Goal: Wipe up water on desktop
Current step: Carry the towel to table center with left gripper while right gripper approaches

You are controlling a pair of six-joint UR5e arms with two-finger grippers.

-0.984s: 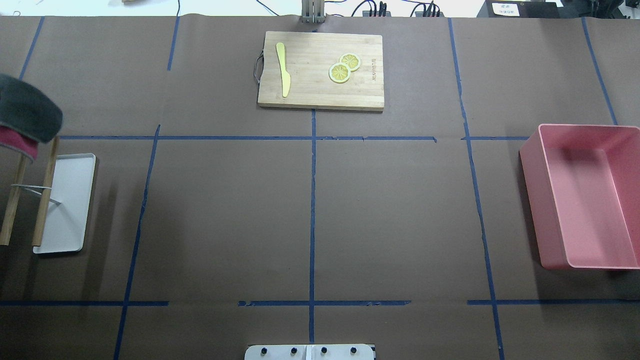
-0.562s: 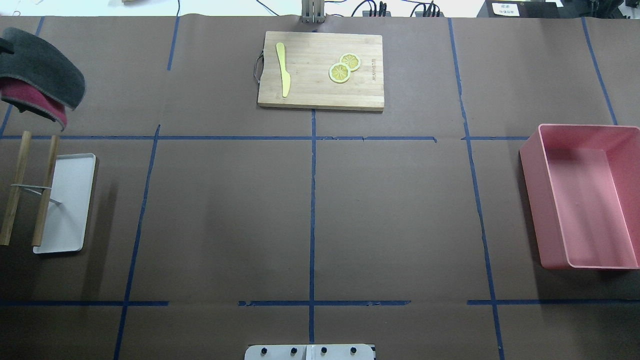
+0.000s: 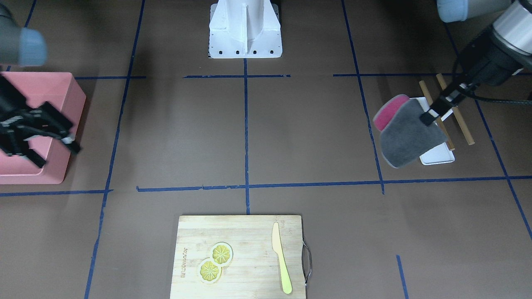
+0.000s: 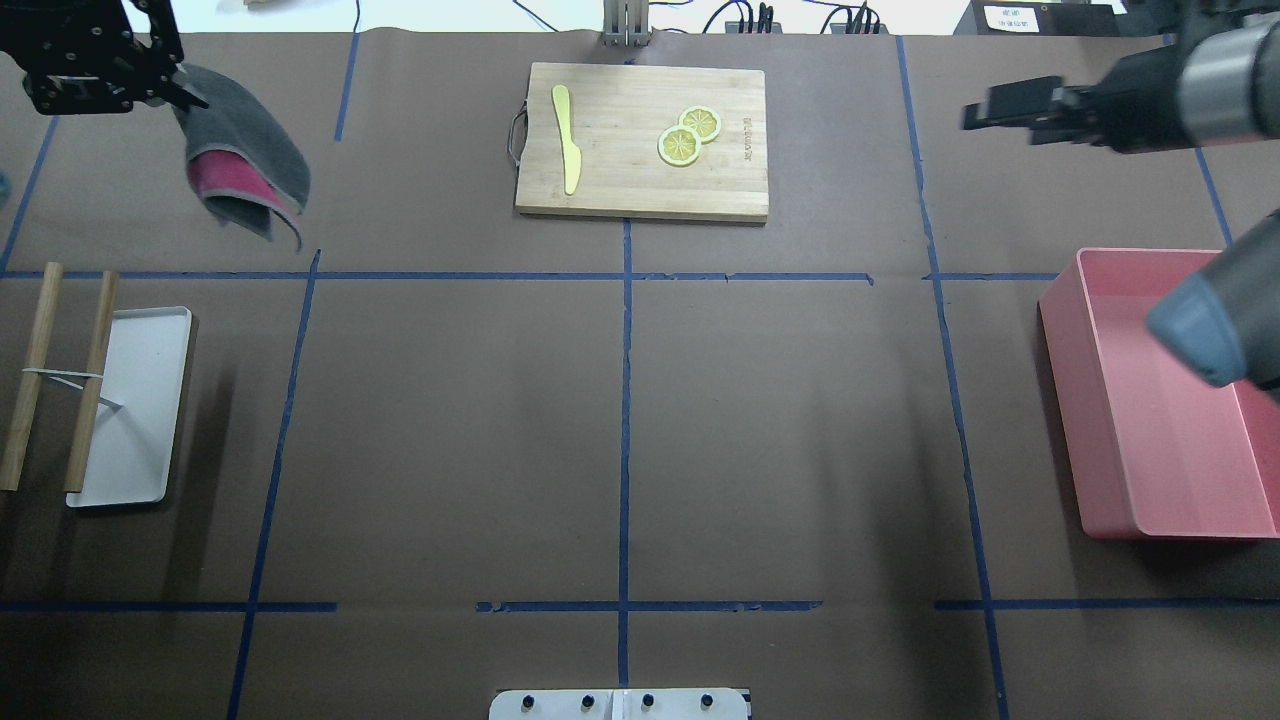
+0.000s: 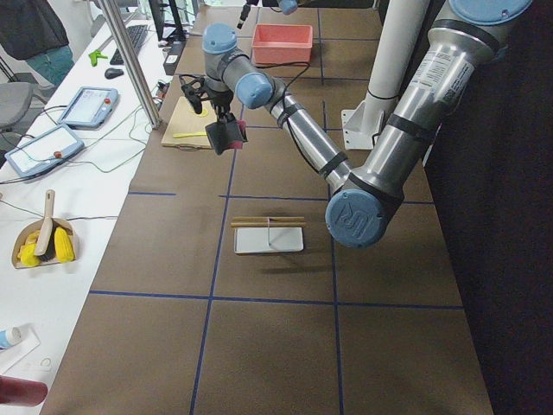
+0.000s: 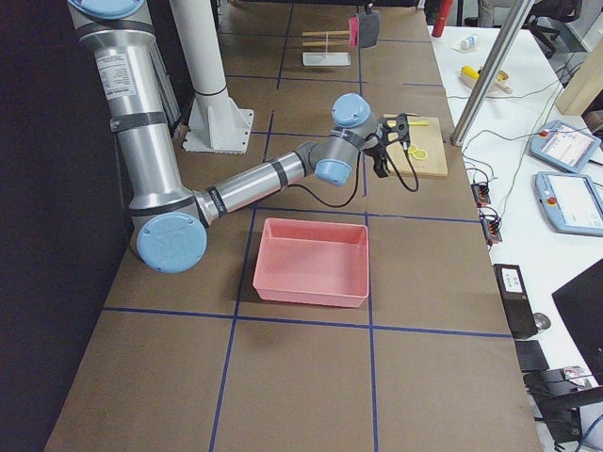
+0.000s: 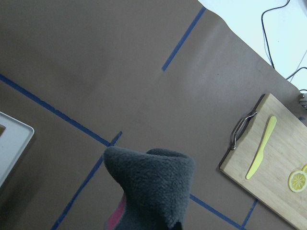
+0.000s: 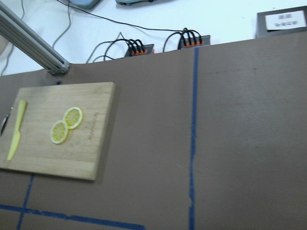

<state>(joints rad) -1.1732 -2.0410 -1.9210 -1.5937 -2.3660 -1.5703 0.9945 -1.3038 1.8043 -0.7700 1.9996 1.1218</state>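
The desktop [image 4: 780, 420] is dark brown with blue tape lines; I see no water on it. My left gripper [image 4: 188, 98] is shut on a folded grey and red cloth [image 4: 245, 170] and holds it in the air over the far left of the desktop. The cloth also shows in the front view [image 3: 405, 137], in the left wrist view [image 7: 153, 187] and in the left side view [image 5: 226, 134]. My right gripper [image 4: 985, 105] is open and empty, held above the far right of the desktop, beyond the pink bin [image 4: 1160, 400].
A bamboo cutting board [image 4: 640, 180] with a yellow knife [image 4: 567, 135] and two lemon slices [image 4: 688, 137] lies at the far middle. A white tray [image 4: 135, 410] with two wooden sticks [image 4: 65, 375] lies at the left. The robot base [image 4: 620, 705] is at the near edge.
My left gripper has carried the cloth from the left edge farther from the robot and to the right. My right arm has come into the overhead view above the pink bin.
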